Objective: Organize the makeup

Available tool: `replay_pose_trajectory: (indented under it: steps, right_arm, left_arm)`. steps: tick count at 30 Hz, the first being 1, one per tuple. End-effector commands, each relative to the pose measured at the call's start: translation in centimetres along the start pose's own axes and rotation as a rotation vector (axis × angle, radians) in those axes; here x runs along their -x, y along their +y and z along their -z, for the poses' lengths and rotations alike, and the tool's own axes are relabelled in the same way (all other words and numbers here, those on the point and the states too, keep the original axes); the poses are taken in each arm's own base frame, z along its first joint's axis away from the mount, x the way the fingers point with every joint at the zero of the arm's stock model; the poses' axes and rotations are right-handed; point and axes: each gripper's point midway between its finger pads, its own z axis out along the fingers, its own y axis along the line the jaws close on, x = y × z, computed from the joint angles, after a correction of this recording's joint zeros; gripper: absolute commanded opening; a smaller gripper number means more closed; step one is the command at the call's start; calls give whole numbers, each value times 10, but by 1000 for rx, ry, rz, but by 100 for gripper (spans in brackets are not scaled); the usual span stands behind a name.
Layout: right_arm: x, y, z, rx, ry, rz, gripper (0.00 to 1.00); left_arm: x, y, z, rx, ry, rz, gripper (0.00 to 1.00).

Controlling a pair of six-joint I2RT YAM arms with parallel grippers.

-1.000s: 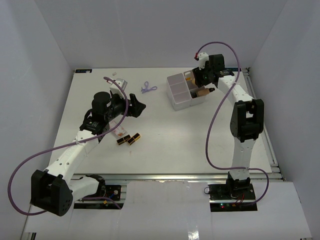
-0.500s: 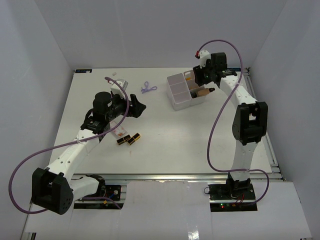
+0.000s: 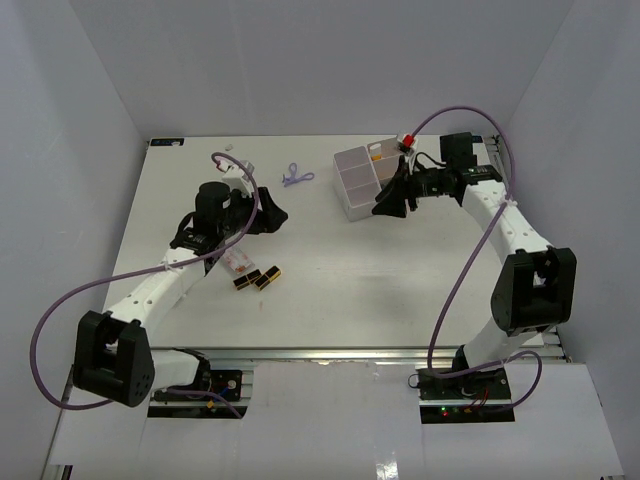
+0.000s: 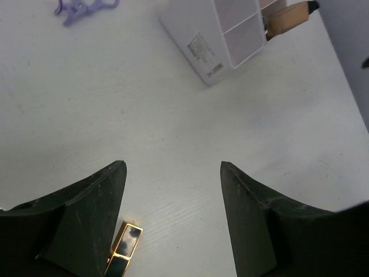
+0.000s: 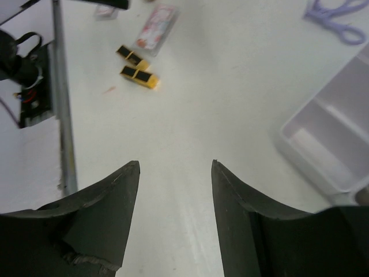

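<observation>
Two black-gold lipsticks [image 3: 257,279] lie side by side on the table, beside a small clear pinkish item [image 3: 237,264]. A lilac clip [image 3: 296,177] lies at the back, left of the white six-compartment box [image 3: 352,185]. An orange tube [image 3: 377,152] stands in the box. A beige dark-capped bottle [image 4: 286,14] lies in it. My left gripper [image 3: 272,215] is open and empty above the lipsticks; one lipstick [image 4: 124,248] shows by its left finger. My right gripper [image 3: 385,203] is open and empty at the box's near right corner, pointing left toward the lipsticks [image 5: 137,69]. The peach sponge is not visible.
The box's near compartments [image 5: 334,144] look empty. A small white piece [image 3: 229,149] and a pale item [image 3: 243,167] lie near the back left. The right arm covers the box's right side. White walls close in the table.
My right arm has swung up and away from above the box's far right; its gripper now sits in front of the box, pointing left. My left gripper has shifted slightly down.
</observation>
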Motion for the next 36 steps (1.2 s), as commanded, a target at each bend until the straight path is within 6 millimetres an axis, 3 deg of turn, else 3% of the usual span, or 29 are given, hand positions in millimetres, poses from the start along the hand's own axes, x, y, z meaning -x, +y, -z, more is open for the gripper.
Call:
replay_pose_trajectory:
  steps: [1,5,7,14,22,29,33,36]
  right_arm:
    - [-20,44,-1,158,-32,-93,59]
    - [-25,42,4,87,-8,-63,60]
    - [-27,40,6,61,-5,-53,60]
    - [-28,47,7,85,-18,-52,60]
    - [-27,49,12,85,-29,-47,60]
    - [-29,46,15,77,-33,-62,60]
    - [-30,46,16,76,-35,-65,61]
    - [-31,45,16,75,-35,-71,61]
  left_arm:
    - [-11,34,-2,160,52,276,76]
    - [-29,72,15,369,68,445,76]
    - [-32,112,35,592,2,530,78]
    - [-55,187,77,1021,-57,759,79]
    - [-63,211,87,1198,-98,874,77]
    - [-82,233,89,1308,-52,958,79]
    - [-87,260,88,1356,-51,1007,68]
    - [-87,265,84,1358,-41,1009,60]
